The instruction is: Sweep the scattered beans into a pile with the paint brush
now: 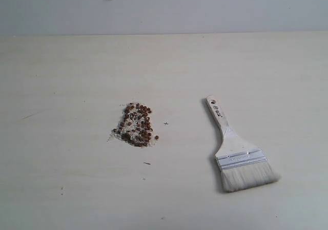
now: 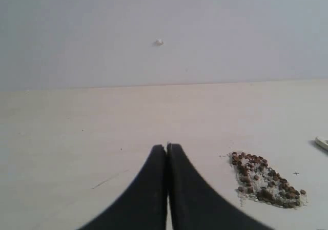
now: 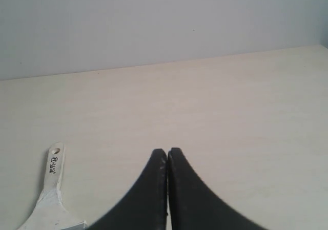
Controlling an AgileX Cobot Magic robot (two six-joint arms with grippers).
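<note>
Paint brush (image 1: pixel 237 147) lies flat on the tabletop (image 1: pixel 61 76), right of the pile (image 1: pixel 136 125) of beans (image 1: pixel 143 118), bristles at the near end. Looks light: stiff wooden handle, soft bristles, so pinch it mid-handle; beans will roll. Exterior view shows the whole brush but no arms; wrist views show left gripper (image 2: pixel 167 147) and right gripper (image 3: pixel 167 150), both pressed together, empty, the right seeing the brush's handle but not its bristles.

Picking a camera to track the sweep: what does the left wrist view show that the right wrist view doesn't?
Left wrist only: the bean pile, a speck on the wall, the left gripper, jaws shut. Right wrist only: the right gripper, jaws shut, and the brush handle's hole. Both: the table, the wall, and the brush, just a sliver at the left wrist view's edge.
</note>
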